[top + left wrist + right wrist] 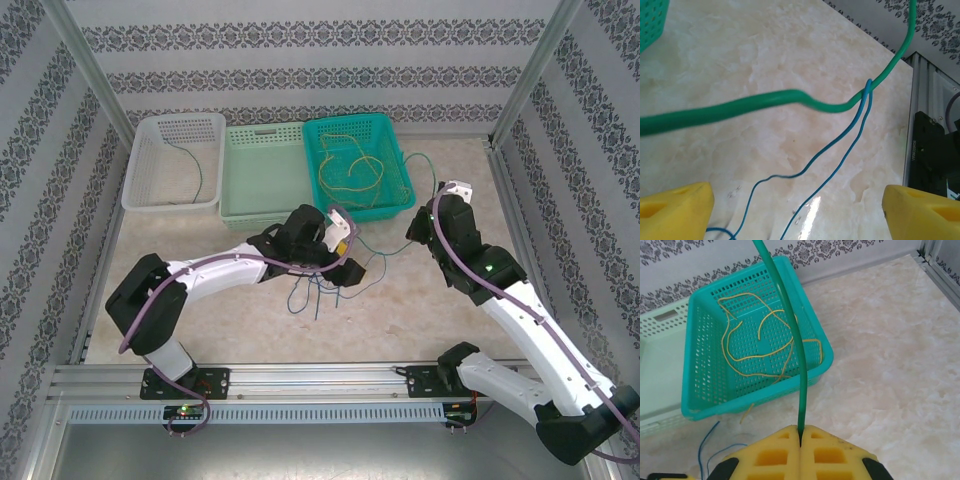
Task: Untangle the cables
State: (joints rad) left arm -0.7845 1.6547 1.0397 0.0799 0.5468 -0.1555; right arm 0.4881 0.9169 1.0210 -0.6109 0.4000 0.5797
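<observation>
- Currently my right gripper (800, 436) pinches the green cable (790, 325); my left gripper (797, 202) is spread and empty.
- Both seem light and limp; I would take the blue cable (868, 92) below its hook, centre right.

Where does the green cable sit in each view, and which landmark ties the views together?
Top external: green cable runs left from the right gripper over the table.
Left wrist: green cable crosses the frame above the open left gripper, with a blue cable hooked over it.
Right wrist: green cable rises from the shut right gripper.
Shared landmark: turquoise basket, top-left corner in left wrist, left of centre in right wrist.
</observation>
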